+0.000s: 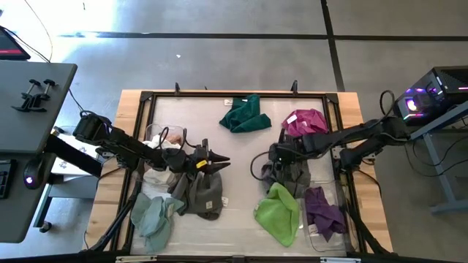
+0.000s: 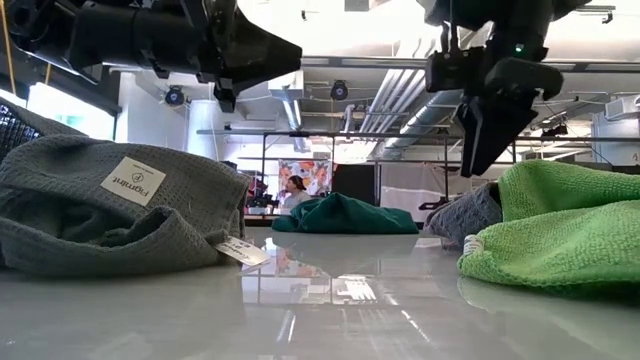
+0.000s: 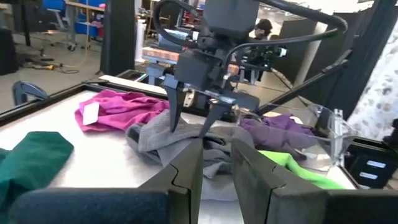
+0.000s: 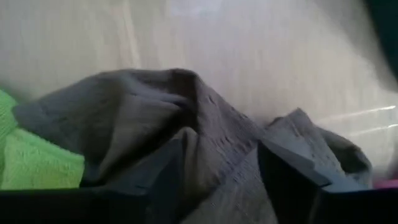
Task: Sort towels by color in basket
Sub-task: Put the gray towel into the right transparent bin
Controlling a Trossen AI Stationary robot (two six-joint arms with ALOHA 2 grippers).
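My right gripper (image 1: 278,160) is open and points down over a grey towel (image 1: 292,175) right of the table's middle. Its fingers stand on either side of a raised fold (image 4: 205,112) of that towel. My left gripper (image 1: 223,162) hovers left of centre, pointing right, narrowly open and holding nothing. A second grey towel (image 1: 201,191) lies bunched under it. Also lying on the table are a lime green towel (image 1: 278,213), a purple one (image 1: 323,210), a magenta one (image 1: 303,120), a dark green one (image 1: 245,115) and a pale teal one (image 1: 153,218). My right gripper (image 3: 191,124) comes at the grey towel from above with a finger on each side of its raised fold (image 3: 186,134). I cannot tell whether the fingertips touch the cloth.
A black frame (image 1: 150,98) edges the white work surface. A clear bin (image 3: 329,134) stands at the right edge near the purple towel. Another clear container (image 1: 162,139) with white and pink cloth sits at the left. Bare surface lies between the two grey towels.
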